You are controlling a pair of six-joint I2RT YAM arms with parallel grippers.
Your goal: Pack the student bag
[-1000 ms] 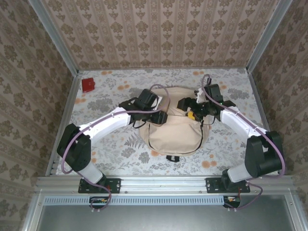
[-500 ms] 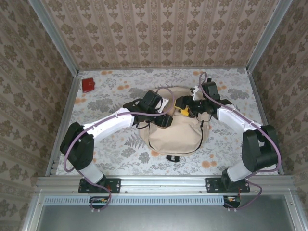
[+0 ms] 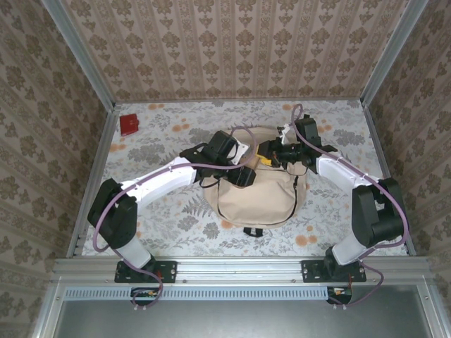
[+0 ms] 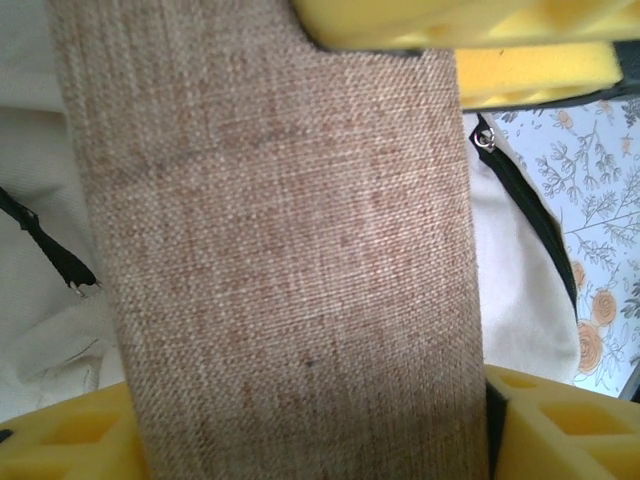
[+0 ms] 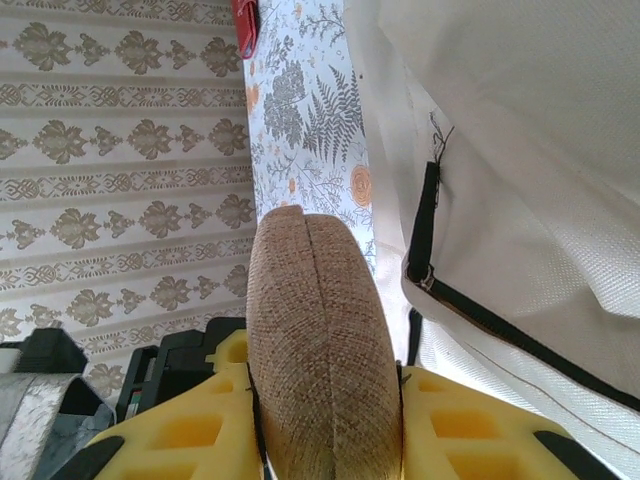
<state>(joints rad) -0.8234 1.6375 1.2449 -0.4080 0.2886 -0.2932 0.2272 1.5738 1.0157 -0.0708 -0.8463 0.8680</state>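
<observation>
The student bag [image 3: 257, 193] lies flat in the middle of the table, beige with dark zipper lines, and both grippers meet over its far end. A brown woven case [image 5: 320, 340] stands on edge between the yellow fingers [image 5: 470, 420] of my right gripper [image 5: 325, 420], which is shut on it. The same case [image 4: 280, 250] spans the left wrist view, between the yellow pads [image 4: 450, 20] of my left gripper [image 4: 300, 230], whose jaws stand wide around it. Beige bag fabric [image 4: 520, 270] with a black zipper lies just behind. From above, the left gripper [image 3: 243, 176] and right gripper [image 3: 266, 156] almost touch.
A small red object [image 3: 129, 124] sits at the far left corner of the floral table [image 3: 162, 211]. Patterned walls close in the back and both sides. A black strap [image 5: 425, 215] hangs from the bag beside the case.
My right gripper has swung in over the bag's far end and closed on the case. My left gripper shifted slightly right and its jaws have widened.
</observation>
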